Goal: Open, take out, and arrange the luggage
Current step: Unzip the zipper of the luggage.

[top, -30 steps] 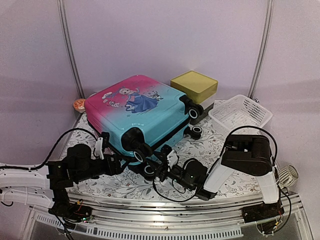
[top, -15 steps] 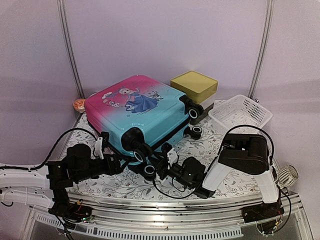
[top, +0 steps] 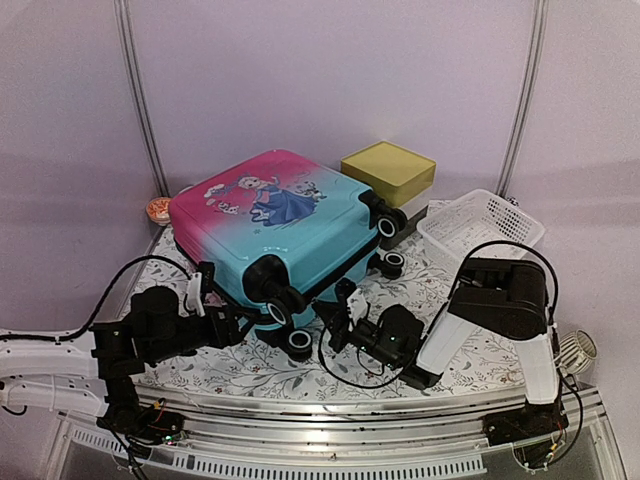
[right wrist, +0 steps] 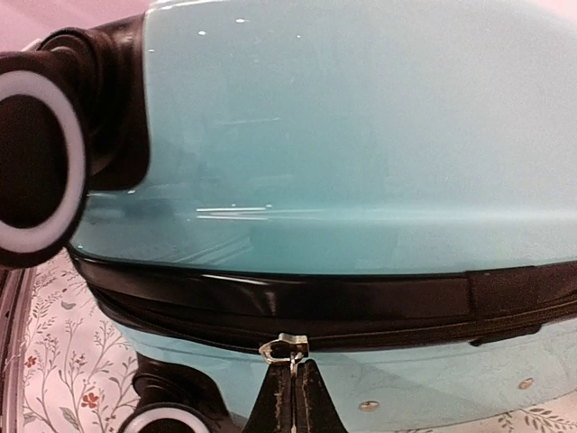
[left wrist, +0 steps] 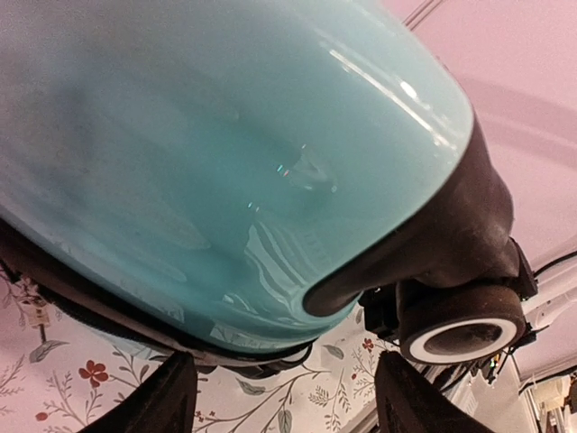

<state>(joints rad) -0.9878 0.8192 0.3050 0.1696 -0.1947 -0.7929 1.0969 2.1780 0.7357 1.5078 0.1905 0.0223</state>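
The right gripper [right wrist: 290, 399] was pinched fully closed on the small metal zipper pull [right wrist: 285, 346] hanging from the black zipper band [right wrist: 270, 302] of the luggage [top: 280, 225], at the wheeled end nearest the arms. The left gripper [left wrist: 287, 383] stood wide open and held nothing, its two dark fingers [left wrist: 171, 397] spread just beneath a rounded corner of the glossy turquoise shell. The one hard-shell suitcase lay flat on its side, left of the table's centre. Its smooth lid shaded from turquoise to pink and carried a cartoon girl print. The case was zipped shut, so nothing inside could be seen. Four black wheels [top: 298, 343] with pale rims showed from above. The case rested on a white tablecloth [top: 455, 355] printed with flowers and leaves. One boxy container with a yellow top [top: 388, 170] sat behind it to the right. One white plastic mesh basket [top: 482, 228] sat further right, its contents impossible to make out. A small round orange object [top: 158, 210] lay at the far left.
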